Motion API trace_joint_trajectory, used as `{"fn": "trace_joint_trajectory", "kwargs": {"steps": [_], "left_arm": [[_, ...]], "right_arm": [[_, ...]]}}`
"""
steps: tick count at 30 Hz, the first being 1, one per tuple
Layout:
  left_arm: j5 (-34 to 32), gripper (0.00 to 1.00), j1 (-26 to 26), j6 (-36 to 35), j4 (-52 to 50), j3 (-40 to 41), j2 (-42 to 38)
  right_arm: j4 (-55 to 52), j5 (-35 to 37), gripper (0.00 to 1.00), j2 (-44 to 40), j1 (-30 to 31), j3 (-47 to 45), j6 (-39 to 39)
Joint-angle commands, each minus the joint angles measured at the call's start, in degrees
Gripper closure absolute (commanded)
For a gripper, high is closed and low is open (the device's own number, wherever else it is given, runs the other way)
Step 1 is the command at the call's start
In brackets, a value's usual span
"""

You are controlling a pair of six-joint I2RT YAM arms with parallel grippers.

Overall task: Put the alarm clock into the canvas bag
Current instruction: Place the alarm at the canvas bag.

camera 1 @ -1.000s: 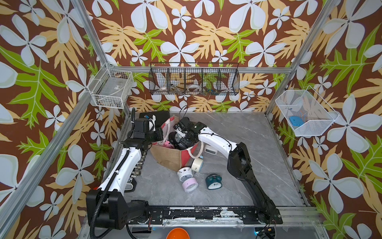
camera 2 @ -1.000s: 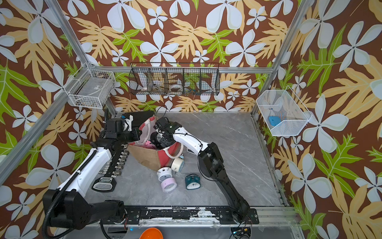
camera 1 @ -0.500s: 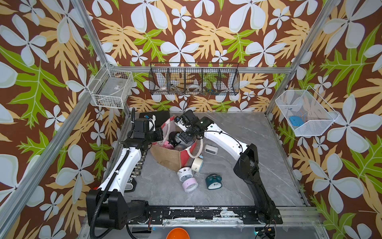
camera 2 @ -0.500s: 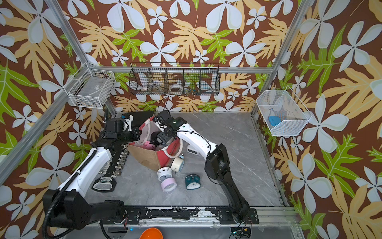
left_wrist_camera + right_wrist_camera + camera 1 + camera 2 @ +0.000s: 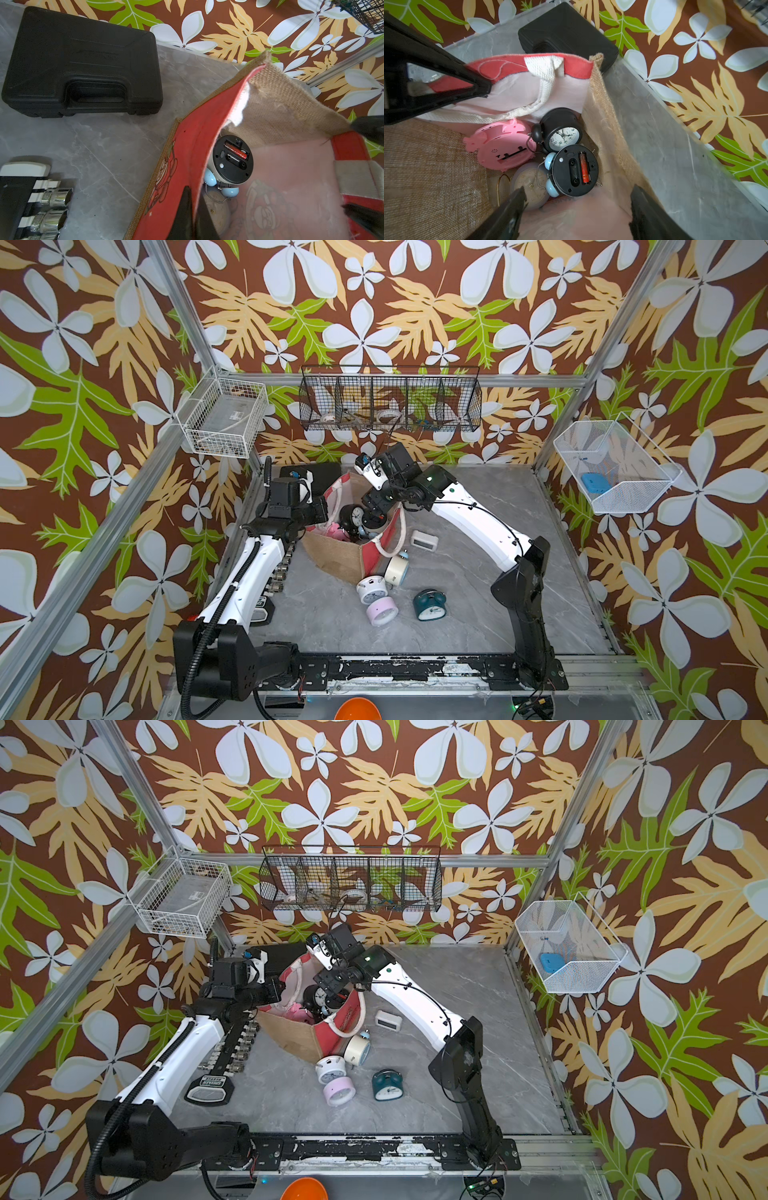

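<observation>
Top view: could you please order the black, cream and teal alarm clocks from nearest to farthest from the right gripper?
1. Black alarm clock, inside the canvas bag, beside the right gripper.
2. Cream alarm clock, outside beside the bag.
3. Teal alarm clock, on the table.

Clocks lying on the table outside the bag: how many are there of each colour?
White: 2 (round white clock, boxy white clock)
Cream: 1 (cream clock)
Pink: 1 (pink clock)
Teal: 1 (teal clock)
Total: 5
</observation>
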State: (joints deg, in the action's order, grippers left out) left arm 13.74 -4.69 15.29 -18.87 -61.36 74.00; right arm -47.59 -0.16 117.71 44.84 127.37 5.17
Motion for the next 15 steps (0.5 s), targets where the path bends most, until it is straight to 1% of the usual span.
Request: {"fn": "trace_joint_trajectory", "kwargs": {"steps": [1, 8, 15], "left_arm": [[0.06, 1.0, 0.02, -0.06, 1.23, -0.08, 0.01], [0.12, 1.0, 0.03, -0.06, 1.27, -0.1, 0.04], [0.11, 1.0, -0.03, -0.04, 1.21, -0.1, -0.16]], "right_arm": [[1.83, -0.35, 0.2, -2.71, -0.54, -2.12, 0.54], [4.28, -0.8, 0.21, -9.63, -3.68, -10.66, 0.19], [8.15, -2.54, 0.22, -16.85, -9.32, -22.81, -0.6]]}}
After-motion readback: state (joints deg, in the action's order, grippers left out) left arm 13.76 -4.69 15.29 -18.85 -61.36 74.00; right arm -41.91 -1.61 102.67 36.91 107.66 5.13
